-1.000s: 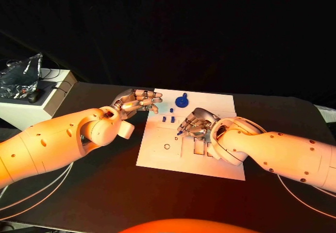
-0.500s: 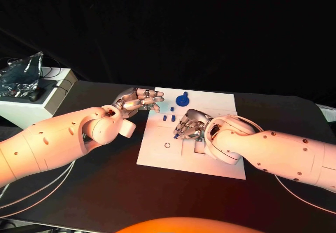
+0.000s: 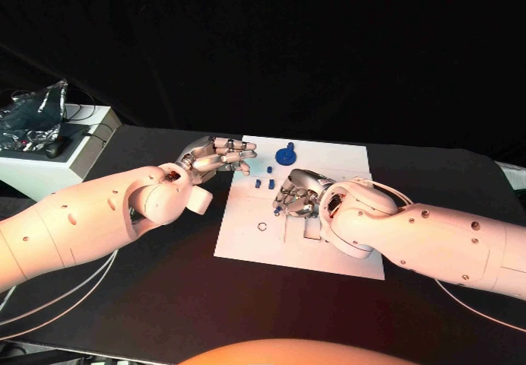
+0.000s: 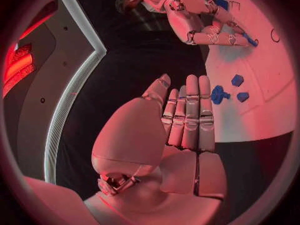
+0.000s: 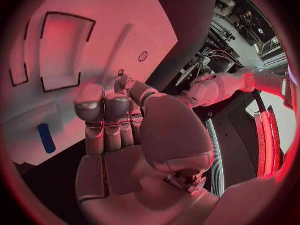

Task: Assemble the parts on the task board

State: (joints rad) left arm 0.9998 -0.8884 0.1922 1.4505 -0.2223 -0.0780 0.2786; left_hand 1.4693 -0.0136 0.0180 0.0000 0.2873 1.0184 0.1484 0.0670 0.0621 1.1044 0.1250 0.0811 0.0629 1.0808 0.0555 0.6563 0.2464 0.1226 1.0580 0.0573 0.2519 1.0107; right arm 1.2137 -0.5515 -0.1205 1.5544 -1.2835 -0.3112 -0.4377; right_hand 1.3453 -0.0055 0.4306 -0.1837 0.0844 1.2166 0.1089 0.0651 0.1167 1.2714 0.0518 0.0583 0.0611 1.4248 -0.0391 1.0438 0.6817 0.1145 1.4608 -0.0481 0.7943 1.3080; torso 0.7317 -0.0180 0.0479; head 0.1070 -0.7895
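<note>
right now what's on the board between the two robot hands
In the head view, small blue parts lie on the task board between the left robot hand and right robot hand.

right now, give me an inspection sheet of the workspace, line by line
surface: black table, with the white task board lying in its middle.
job's things: blue round part and small blue parts on the board's far area; a blue peg is at the right robot hand's fingertips; rectangular recesses and a small ring mark show on the board.
clutter: crumpled silver bag on a white box off the table's left side.
robot hands: left robot hand hovers at the board's left edge, fingers straight, holding nothing; right robot hand is over the board's middle, fingers curled, most likely holding the blue peg.
cables: pale cables run under the left arm.
surroundings: dark backdrop.
</note>
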